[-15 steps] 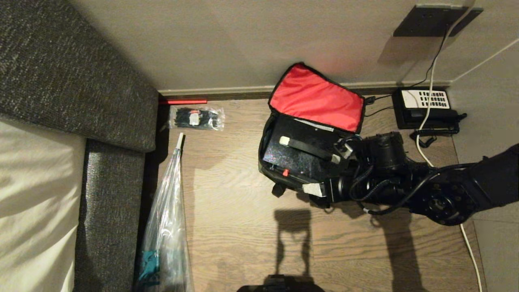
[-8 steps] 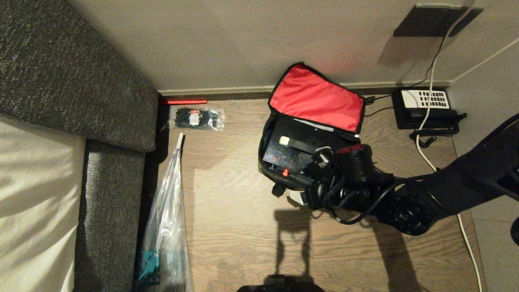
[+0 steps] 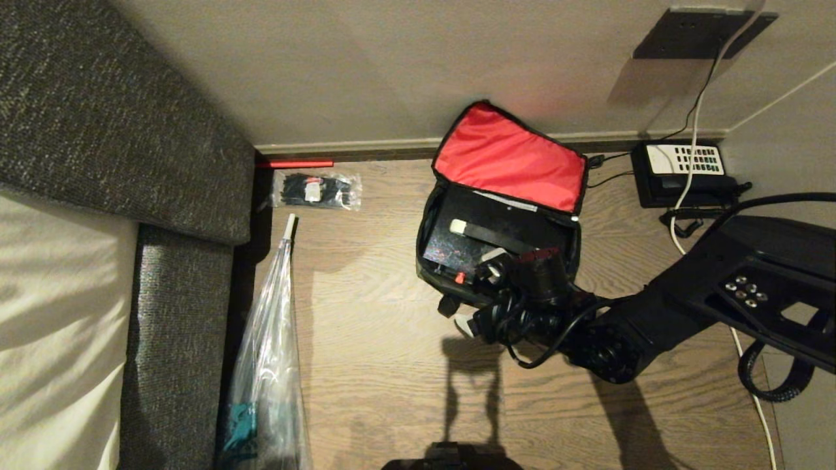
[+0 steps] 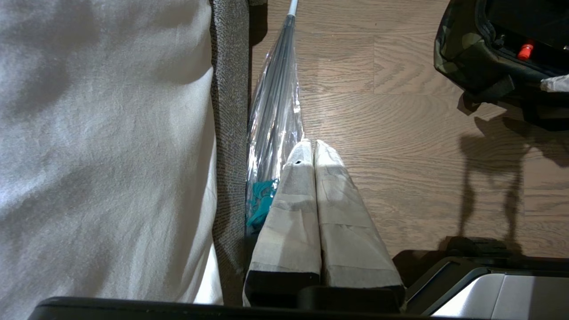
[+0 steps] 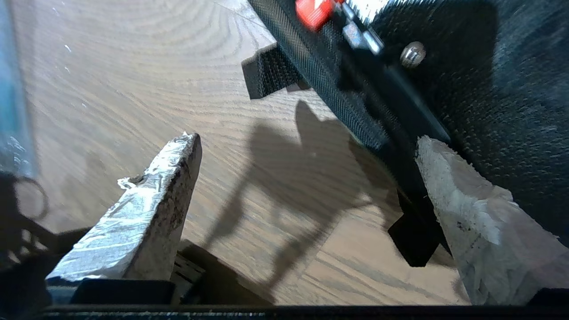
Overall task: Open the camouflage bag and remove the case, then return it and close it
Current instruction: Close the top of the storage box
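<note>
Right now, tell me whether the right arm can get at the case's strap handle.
Probably yes. The camouflage bag lies open, lid back, leaving the strap handle exposed on the case. The right gripper is open at the bag's near edge.

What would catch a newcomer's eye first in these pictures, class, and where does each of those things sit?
The red lid lining of the open camouflage bag stands out, propped against the wall on the wooden floor. Inside lies the black case. The right gripper, jaws open, hangs at the bag's near edge, one finger over the floor and one over the bag.
</note>
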Tool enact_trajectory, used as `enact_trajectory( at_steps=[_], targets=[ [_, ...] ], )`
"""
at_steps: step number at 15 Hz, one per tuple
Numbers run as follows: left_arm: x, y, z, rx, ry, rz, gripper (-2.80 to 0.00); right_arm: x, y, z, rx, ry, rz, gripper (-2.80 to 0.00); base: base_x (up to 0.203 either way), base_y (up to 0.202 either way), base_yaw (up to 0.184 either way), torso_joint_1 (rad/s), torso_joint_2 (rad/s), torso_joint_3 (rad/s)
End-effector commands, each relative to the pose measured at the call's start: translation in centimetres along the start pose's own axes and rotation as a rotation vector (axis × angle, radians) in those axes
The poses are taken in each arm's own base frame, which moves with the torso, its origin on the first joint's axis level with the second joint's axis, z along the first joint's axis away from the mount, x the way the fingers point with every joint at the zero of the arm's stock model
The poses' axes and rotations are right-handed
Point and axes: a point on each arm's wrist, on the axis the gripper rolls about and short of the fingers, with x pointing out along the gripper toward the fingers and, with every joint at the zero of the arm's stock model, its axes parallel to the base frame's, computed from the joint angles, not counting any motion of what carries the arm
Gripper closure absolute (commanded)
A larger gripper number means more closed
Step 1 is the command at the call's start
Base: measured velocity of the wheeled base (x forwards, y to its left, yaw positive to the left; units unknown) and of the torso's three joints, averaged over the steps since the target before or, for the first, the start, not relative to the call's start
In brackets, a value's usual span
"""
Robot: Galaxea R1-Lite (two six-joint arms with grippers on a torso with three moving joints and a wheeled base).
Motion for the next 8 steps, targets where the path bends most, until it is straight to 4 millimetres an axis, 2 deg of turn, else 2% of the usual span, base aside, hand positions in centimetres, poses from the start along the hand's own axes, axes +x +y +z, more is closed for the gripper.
enact_trajectory(
  at_steps=[1, 8],
  targets=[
    [0.0, 0.0, 0.0, 0.0, 0.0, 0.001, 0.0, 0.8, 0.2, -0.6, -0.004, -0.007, -0.001, -2.8, 0.0, 0.0, 0.0, 0.0, 0.0, 0.0],
    [0.0, 0.0, 0.0, 0.0, 0.0, 0.0, 0.0, 1.5, 0.2, -1.7, -0.069, -0.015, -0.011, -2.8, 0.0, 0.0, 0.0, 0.0, 0.0, 0.0]
  ],
)
